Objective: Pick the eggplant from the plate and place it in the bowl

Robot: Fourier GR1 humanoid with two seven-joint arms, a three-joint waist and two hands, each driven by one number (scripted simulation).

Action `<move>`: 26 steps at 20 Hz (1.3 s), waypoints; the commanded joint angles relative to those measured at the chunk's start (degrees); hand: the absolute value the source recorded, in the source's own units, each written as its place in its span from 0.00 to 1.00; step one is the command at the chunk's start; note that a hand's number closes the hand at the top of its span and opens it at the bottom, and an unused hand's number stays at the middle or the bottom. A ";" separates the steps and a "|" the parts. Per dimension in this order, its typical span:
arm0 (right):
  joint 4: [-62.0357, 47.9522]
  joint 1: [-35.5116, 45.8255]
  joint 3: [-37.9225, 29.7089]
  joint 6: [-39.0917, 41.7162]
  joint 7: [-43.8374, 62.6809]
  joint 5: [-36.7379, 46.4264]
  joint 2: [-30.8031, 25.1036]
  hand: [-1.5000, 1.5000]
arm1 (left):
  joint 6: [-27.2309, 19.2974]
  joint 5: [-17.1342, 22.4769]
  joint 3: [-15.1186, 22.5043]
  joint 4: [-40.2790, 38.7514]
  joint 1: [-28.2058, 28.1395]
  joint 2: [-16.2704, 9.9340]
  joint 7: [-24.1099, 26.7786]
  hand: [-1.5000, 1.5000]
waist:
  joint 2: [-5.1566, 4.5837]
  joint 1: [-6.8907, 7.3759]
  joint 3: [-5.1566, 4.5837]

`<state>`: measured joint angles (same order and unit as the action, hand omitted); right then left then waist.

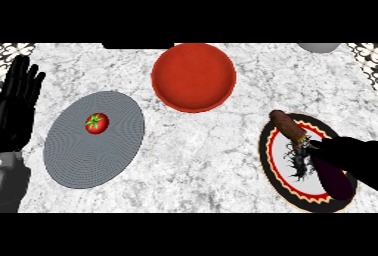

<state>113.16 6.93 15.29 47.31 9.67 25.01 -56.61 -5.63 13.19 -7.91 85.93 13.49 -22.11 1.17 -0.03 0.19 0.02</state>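
A tomato (97, 122) sits on a grey plate (81, 160)

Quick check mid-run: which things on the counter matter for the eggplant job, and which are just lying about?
Job:
eggplant
patterned plate under it
red bowl
right hand at the eggplant

Lying about:
tomato
grey plate
brown item on patterned plate's rim
left hand, resting open at left edge

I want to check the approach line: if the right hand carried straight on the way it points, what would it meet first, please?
The right hand points up-left along the patterned plate. First in that line is the brown item, apparently already at its fingertips; depth is unclear. Further on lies the red bowl.
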 commanded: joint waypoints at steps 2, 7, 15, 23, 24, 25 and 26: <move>-3.77 -3.91 0.12 -3.56 -6.16 9.09 1.44 0.00 | 0.97 0.45 -1.19 2.76 -0.35 -0.49 -3.19 0.50 | 0.11 -0.23 0.01; -13.37 0.58 1.40 -5.34 -10.85 15.09 6.22 0.00 | 4.55 0.57 -3.14 -1.28 -0.91 -0.85 0.74 0.50 | 0.00 0.02 -0.01; -16.04 -0.87 0.24 -7.00 -19.29 20.05 9.20 0.00 | 3.15 -1.74 -2.42 2.40 -2.92 2.02 0.04 0.50 | 0.07 -0.09 -0.02; -26.03 5.42 1.18 -6.92 -23.55 27.71 13.00 0.00 | 2.34 -3.97 -3.07 -5.54 4.86 2.81 0.91 0.50 | -0.10 -0.13 -0.03; -25.65 2.78 0.54 -8.22 -24.19 28.67 13.65 0.00 | 4.42 -1.58 -4.86 1.87 -1.47 1.48 -1.82 0.50 | 0.04 0.07 -0.02; -23.03 3.71 -0.17 -4.53 -23.27 28.50 13.64 0.00 | 1.88 -3.84 -3.45 1.79 0.63 2.91 -2.28 0.50 | 0.05 -0.09 -0.03; -25.59 3.19 1.53 -8.86 -24.08 31.25 15.33 0.00 | 2.97 -4.30 -3.53 -3.72 2.76 3.21 1.36 0.50 | -0.02 -0.20 -0.03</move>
<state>89.71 9.34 16.03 39.41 -13.55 52.43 -43.73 -2.94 9.94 -11.25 85.48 14.36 -19.56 0.71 -0.02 0.09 0.00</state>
